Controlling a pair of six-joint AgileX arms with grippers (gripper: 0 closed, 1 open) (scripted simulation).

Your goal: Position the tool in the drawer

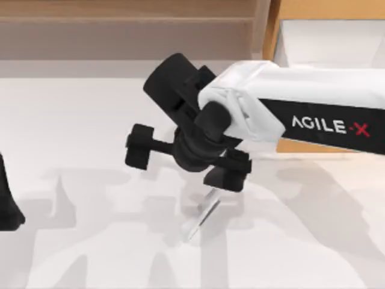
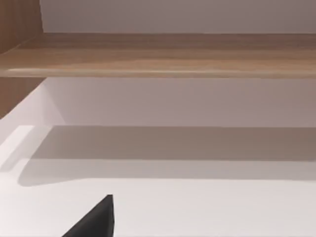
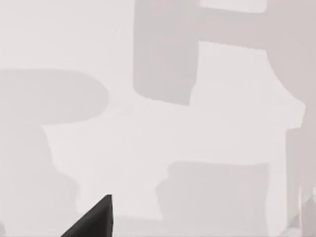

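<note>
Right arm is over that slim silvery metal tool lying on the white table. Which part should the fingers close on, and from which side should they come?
Judging from the top view, grip the slim silvery metal tool near mid-length, fingers closing across its narrow width, coming straight down. It lies flat and diagonal on the white table, so the right gripper, already above its upper end, probably needs turning square to that diagonal.

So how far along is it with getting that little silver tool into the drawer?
Early. The right gripper is still above the slim silvery-grey metal tool, mid-table. It has no grip yet. The orange-brown wooden drawer with white interior waits at the far right; gripping, carrying and placing remain. The left gripper sits parked at the left edge.
</note>
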